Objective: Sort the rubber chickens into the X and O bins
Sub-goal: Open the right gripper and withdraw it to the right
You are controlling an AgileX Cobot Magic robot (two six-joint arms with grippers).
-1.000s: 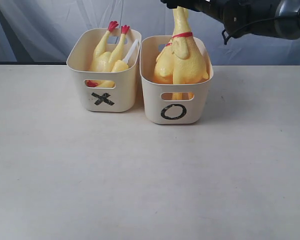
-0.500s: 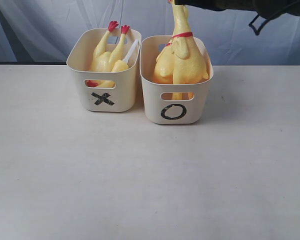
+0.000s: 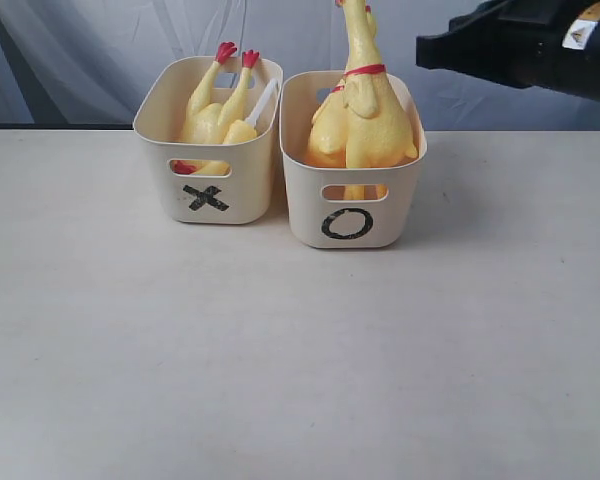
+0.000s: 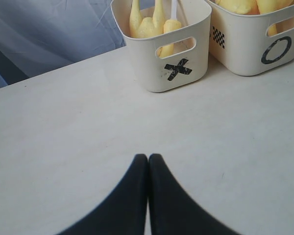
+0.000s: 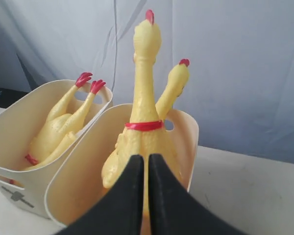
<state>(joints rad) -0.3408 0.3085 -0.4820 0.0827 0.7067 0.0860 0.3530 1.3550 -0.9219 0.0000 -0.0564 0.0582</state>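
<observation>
Plainly, X bin (image 3: pixel 208 199) beside O bin (image 3: pixel 348 223).

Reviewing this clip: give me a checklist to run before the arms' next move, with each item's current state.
1. Right claw shut and empty: ok.
2. Right claw clear of the whole chickens standing in the O bin: ok.
3. Left claw shut, empty, above bare table: ok.
4. Headless chicken body inside the X bin, feet above the rim: ok.
5. Head-and-neck piece in the X bin: cannot tell; only a white tube, a yellow piece on it and a red tip show.
6. No chicken left on the table: ok in these views.
</observation>
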